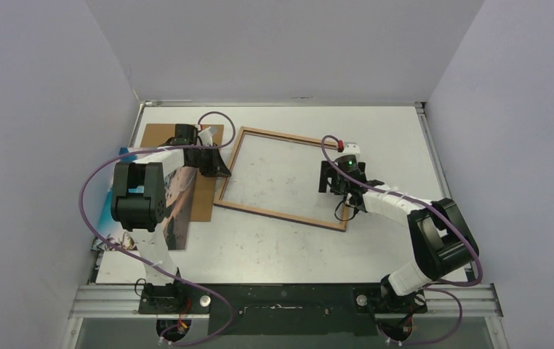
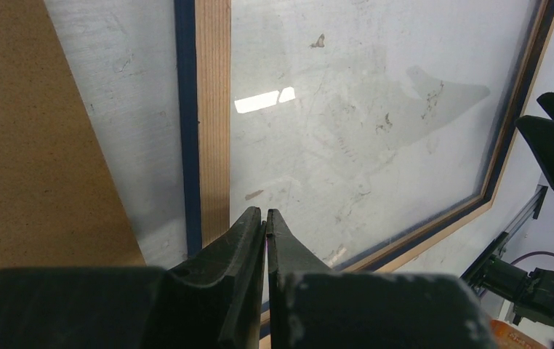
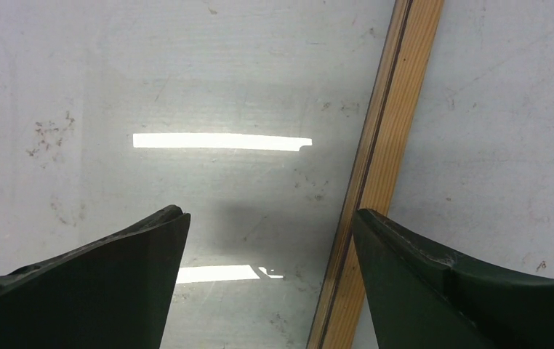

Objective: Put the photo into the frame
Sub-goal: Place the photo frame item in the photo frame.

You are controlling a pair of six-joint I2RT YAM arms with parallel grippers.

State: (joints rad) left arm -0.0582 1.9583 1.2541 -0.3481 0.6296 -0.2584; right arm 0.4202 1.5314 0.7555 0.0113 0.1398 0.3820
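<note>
Photo (image 1: 176, 218) by backing board (image 1: 203, 196), beneath left arm (image 1: 139, 195)

A plain brown backing board (image 1: 158, 137) lies flat on the left part of the white table (image 1: 274, 247), near the far left corner. In the left wrist view, the board's grainy face fills the left side, with a strip of scuffed tabletop just beside it. Dark smudges and fine scratches mark the table. 3 pale grey walls enclose it: the left wall (image 1: 41, 109), back wall (image 1: 281, 43) and right wall (image 1: 514, 109). A silver rail (image 1: 107, 298) and a black plate (image 1: 281, 307) run along the near edge.
</note>
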